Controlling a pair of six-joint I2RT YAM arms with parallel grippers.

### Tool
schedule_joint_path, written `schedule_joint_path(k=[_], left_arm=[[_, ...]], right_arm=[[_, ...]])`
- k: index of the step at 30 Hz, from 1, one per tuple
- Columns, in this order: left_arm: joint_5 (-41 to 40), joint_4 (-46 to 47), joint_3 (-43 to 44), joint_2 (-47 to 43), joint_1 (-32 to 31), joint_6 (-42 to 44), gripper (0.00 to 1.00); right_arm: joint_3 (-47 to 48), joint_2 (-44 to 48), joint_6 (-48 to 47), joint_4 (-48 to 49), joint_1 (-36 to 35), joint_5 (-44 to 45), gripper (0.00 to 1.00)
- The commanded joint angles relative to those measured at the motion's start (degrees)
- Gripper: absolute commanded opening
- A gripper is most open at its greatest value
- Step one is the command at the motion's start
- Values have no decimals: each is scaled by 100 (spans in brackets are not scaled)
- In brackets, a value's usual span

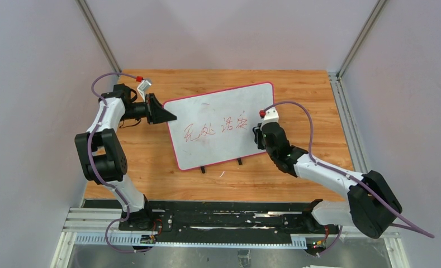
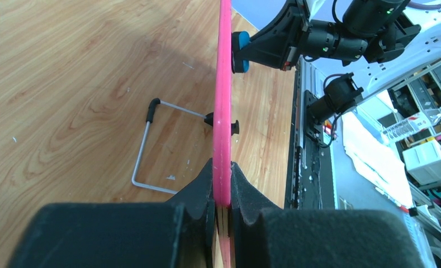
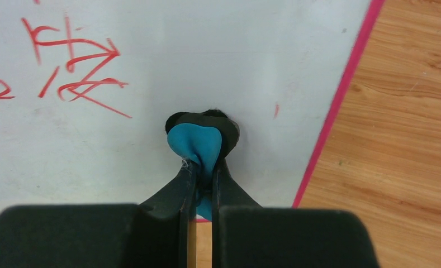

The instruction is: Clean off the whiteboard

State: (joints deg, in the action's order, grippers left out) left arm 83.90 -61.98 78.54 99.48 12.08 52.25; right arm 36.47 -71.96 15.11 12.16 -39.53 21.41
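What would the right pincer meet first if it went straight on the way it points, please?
Probably the flat white whiteboard with pink border, which its small blue eraser seems to touch.

Wood table (image 1: 151, 162), grey walls (image 1: 223, 33) — alu frame posts (image 1: 98, 33)

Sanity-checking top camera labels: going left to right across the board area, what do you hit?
left gripper, clamped on the left edge of the whiteboard → red handwriting → right gripper, holding the blue eraser
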Motion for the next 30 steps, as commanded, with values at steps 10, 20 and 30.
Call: schedule_joint_path(k=[10,20,30], left_arm=[[-603,370,3,-165,15,515,0],[-589,370,-3,-156,14,499,0],[-571,368,-28,-214,7,495,0]], right_arm=[[-126,625,-221,-341,917,265,1],[826,-99,-241,-220,367,-124,1],[2071,-1261,-413,-33,-626,-160,1]])
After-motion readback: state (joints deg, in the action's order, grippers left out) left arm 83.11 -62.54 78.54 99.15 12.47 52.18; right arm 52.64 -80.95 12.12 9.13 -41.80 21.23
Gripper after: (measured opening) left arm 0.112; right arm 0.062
